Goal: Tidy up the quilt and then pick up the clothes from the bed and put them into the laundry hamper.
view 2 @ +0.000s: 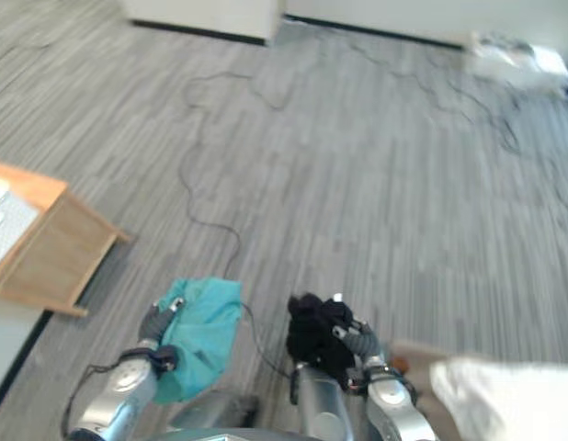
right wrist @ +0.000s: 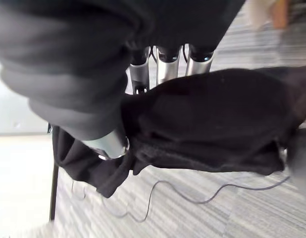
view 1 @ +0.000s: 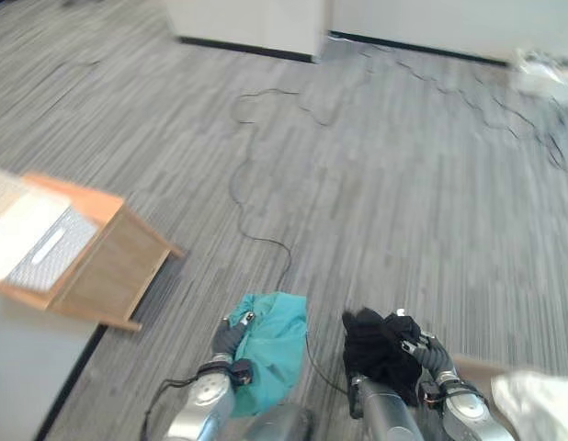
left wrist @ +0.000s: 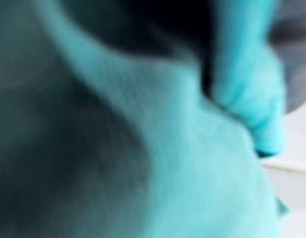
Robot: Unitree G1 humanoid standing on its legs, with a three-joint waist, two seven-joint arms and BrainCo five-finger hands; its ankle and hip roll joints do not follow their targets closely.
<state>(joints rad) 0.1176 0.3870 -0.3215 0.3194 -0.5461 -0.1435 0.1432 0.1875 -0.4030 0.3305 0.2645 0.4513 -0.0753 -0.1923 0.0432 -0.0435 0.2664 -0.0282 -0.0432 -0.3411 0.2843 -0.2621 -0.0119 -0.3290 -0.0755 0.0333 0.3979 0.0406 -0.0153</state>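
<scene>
now the left hand [view 1: 231, 338] is closed round a teal garment [view 1: 270, 344] and the right hand [view 1: 422, 354] clutches a black garment [view 1: 376, 349], both carried low over the grey carpet [view 1: 385, 184]; the loose folds hang down, so either could slip free or snag on the wooden table [view 1: 91, 266] nearby

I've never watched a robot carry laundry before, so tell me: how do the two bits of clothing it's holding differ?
The teal garment is bright and light; the black garment is dark.

The teal garment is in the left hand; the black garment is in the right hand.

The teal garment hangs as a broad, flattish drape; the black garment is bunched into a tighter clump.

Both are soft cloth, gripped by curled fingers and held above the grey carpet.
</scene>
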